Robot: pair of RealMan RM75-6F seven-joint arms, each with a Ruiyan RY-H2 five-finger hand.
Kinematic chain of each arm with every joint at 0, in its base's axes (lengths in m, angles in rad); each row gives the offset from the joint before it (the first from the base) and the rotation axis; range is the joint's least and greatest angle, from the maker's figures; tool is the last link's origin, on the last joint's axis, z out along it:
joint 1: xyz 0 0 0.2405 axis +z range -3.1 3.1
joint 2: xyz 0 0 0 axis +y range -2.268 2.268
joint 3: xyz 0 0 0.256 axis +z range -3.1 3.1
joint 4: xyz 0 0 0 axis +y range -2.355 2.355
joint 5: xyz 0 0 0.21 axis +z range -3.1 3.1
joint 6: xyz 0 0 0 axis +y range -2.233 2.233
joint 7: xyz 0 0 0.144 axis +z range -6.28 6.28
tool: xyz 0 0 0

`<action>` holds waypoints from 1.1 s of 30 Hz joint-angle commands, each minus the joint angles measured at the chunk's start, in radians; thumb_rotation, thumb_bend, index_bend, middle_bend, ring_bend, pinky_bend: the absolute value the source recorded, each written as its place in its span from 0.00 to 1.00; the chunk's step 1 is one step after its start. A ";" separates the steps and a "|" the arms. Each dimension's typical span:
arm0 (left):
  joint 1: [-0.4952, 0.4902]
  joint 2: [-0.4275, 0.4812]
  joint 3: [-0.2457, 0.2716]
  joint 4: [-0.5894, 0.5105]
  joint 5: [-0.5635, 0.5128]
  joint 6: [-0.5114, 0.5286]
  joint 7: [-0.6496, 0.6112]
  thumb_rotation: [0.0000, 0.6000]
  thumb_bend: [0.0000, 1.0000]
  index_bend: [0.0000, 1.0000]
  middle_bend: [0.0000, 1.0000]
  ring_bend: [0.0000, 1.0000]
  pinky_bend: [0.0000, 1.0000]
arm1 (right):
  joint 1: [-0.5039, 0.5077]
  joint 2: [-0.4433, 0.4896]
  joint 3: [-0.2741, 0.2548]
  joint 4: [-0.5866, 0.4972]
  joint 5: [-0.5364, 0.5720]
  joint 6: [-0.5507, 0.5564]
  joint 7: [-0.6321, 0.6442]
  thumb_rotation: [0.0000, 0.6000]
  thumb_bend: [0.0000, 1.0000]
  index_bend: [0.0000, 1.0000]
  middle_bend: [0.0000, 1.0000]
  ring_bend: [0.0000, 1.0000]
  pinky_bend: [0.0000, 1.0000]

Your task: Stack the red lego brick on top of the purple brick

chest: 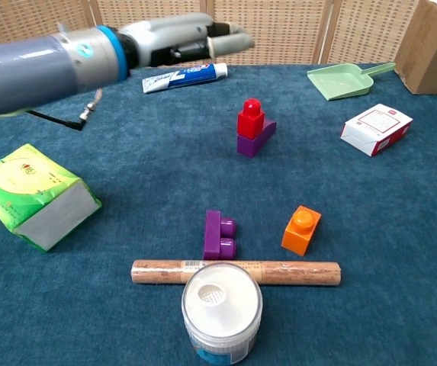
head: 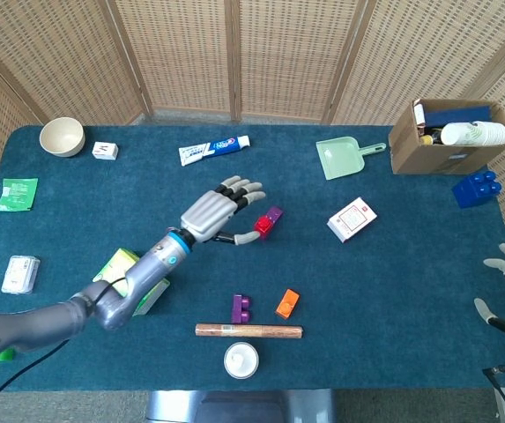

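On teal tablecloth (head: 393,264), wicker screens (head: 234,53) behind

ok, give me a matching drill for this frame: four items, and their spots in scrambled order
Items:
1. red brick
2. orange brick
3. toothpaste
4. jar

Spots:
A. right of the loose purple brick
B. in front of the wooden roller, nearest the robot
C. on the far purple brick
D. far side of the table, beyond the raised left hand

Pairs: 1-C, 2-A, 3-D, 4-B
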 commanded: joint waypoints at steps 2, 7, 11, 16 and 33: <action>0.141 0.222 0.044 -0.271 -0.026 0.109 0.092 0.00 0.22 0.12 0.00 0.00 0.00 | 0.015 0.003 0.003 -0.010 -0.010 -0.011 -0.015 1.00 0.21 0.30 0.18 0.05 0.23; 0.270 0.388 0.104 -0.461 -0.019 0.220 0.138 0.00 0.23 0.12 0.00 0.00 0.00 | 0.037 0.004 0.009 -0.030 -0.019 -0.030 -0.044 1.00 0.21 0.30 0.18 0.05 0.23; 0.369 0.502 0.166 -0.562 0.012 0.297 0.157 0.00 0.22 0.12 0.00 0.00 0.00 | 0.057 0.005 0.010 -0.056 -0.028 -0.048 -0.076 1.00 0.21 0.30 0.18 0.05 0.23; 0.509 0.605 0.247 -0.622 0.096 0.432 0.132 0.00 0.23 0.12 0.00 0.00 0.00 | 0.078 0.004 0.008 -0.092 -0.031 -0.074 -0.129 1.00 0.21 0.30 0.18 0.04 0.23; 0.927 0.651 0.388 -0.462 0.223 0.833 0.099 0.00 0.23 0.13 0.01 0.00 0.00 | 0.075 -0.012 -0.024 -0.155 -0.039 -0.071 -0.283 1.00 0.21 0.32 0.18 0.00 0.16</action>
